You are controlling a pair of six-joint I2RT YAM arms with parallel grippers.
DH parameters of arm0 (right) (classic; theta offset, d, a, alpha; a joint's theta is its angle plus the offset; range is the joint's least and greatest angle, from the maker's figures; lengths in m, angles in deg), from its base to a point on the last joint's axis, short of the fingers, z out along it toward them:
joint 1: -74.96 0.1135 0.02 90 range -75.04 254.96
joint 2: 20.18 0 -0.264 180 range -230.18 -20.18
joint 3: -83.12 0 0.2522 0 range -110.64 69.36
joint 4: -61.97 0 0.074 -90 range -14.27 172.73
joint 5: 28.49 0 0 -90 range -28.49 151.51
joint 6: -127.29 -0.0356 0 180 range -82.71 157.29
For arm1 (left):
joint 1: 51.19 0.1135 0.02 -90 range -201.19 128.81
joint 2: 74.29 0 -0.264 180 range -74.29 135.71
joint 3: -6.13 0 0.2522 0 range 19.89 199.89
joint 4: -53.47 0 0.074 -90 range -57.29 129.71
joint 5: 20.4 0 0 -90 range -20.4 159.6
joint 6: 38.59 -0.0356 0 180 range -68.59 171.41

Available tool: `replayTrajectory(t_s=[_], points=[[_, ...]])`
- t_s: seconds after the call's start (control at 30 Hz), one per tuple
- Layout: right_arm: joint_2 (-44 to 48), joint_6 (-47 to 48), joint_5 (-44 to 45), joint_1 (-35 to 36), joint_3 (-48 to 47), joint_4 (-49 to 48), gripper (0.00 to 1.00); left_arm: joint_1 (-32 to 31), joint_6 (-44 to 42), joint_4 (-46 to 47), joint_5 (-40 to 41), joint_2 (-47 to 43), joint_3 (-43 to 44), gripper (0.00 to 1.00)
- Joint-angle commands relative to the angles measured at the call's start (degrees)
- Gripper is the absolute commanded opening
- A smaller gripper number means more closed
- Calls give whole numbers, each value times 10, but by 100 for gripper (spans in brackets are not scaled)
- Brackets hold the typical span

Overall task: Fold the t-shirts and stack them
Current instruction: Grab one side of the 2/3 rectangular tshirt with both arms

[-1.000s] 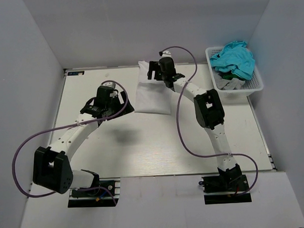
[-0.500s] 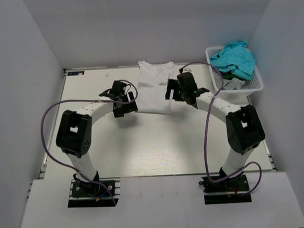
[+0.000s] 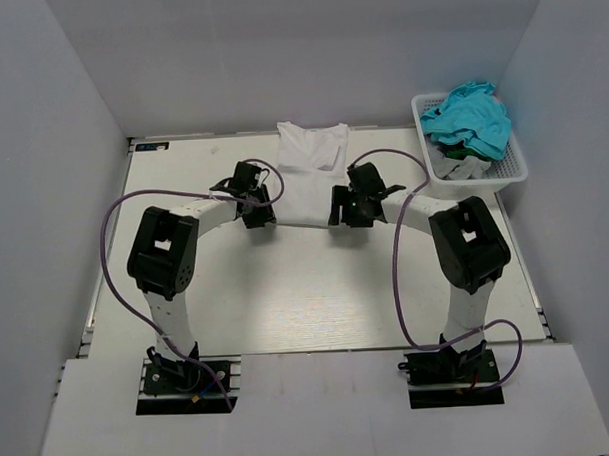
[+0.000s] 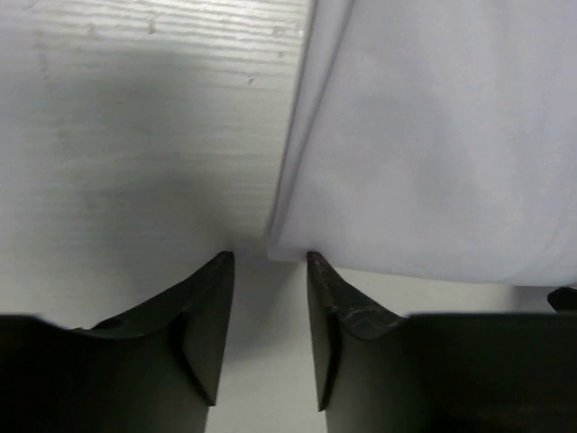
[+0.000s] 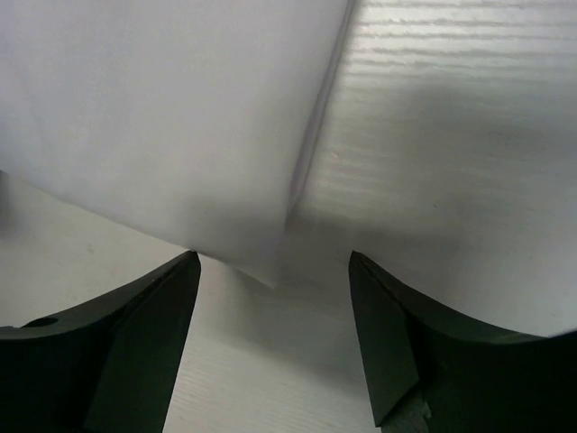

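Top external view: I am reaching to the near corners of the plain white cloth t-shirt [image 3: 311, 178], which is lying at the far middle of the pale wooden table [image 3: 287, 289]. My left pincer [image 4: 269, 257] is gaping narrowly, my right pincer [image 5: 273, 257] widely, each facing a shirt corner, pinching nothing.

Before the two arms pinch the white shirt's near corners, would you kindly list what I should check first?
1. Plain white cloth t-shirt lies flat on the pale table: ok.
2. Left pincer lined up on its near left corner: ok.
3. Right pincer lined up on its near right corner: ok.
4. Either corner clamped: not ok, both jaws stand apart.
5. White plastic mesh basket apart from both arms: ok.
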Motion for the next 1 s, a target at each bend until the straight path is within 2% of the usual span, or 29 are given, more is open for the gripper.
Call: replayTrajectory(t_s=[0.0,0.07,0.13,0.17,0.27,0.3,0.4,0.53,0.7,0.77,0.9,0.97], points=[[-37,-6,-49,-1,-17,-13,72,-10,-4,28,-27,17,2,47],[-45,-6,-53,0,-20,-16,70,-16,-4,36,-35,26,-3,37],[-52,-11,-54,0,-18,-22,60,-21,-4,36,-35,35,2,31],[-57,-10,-54,1,-16,-32,49,-26,-4,36,-29,41,2,21],[-61,-8,-56,1,-29,-29,25,-26,-4,30,-24,53,23,0],[-58,-6,-56,1,-33,-18,12,-26,-4,21,-18,53,28,0],[-43,2,-56,2,-24,-14,1,-26,-11,30,-18,28,15,0],[25,11,-53,3,21,-24,0,-31,-11,82,-4,-42,-55,0],[95,46,-102,10,58,5,0,-49,7,69,1,-175,-132,0],[131,66,-133,15,72,15,0,-55,24,53,-24,-214,-161,0],[215,76,-154,37,102,116,0,-74,36,-5,-120,-315,-191,0],[273,75,-184,41,120,178,0,-80,36,-71,-155,-370,-191,0]])
